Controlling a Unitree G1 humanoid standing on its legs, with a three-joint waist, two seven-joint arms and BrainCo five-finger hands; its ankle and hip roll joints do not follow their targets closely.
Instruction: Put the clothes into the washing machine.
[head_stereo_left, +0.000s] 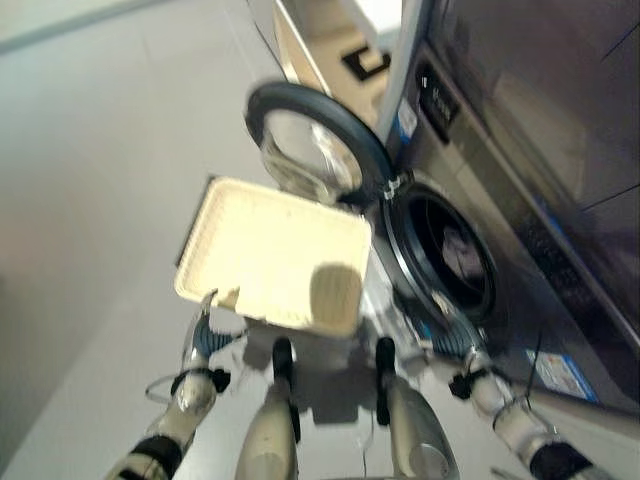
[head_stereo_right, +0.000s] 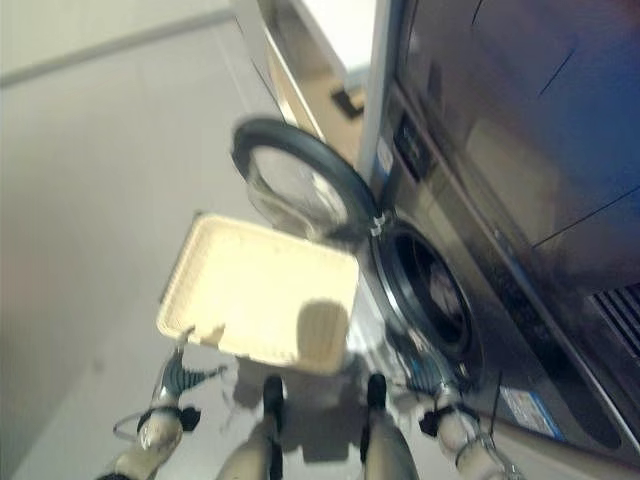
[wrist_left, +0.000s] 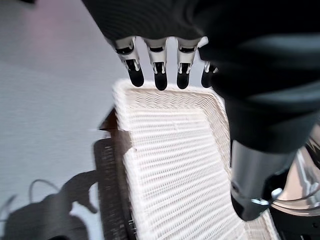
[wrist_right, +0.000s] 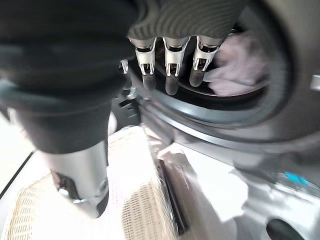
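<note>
The white woven basket (head_stereo_left: 270, 250) sits empty on a dark stand beside the open washing machine door (head_stereo_left: 315, 140), and pale clothes (wrist_right: 235, 70) lie inside the drum (head_stereo_left: 445, 255). Both the left hand (wrist_left: 160, 70) and right hand (wrist_right: 170, 65) hang with fingers relaxed, holding nothing, which suggests loading is finished.

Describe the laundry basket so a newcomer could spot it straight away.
Start at the washing machine with its round door swung open. On a dark stand right beside the drum opening sits the basket: a shallow, pale cream rectangular woven tray, empty inside, the only light woven thing there.
</note>
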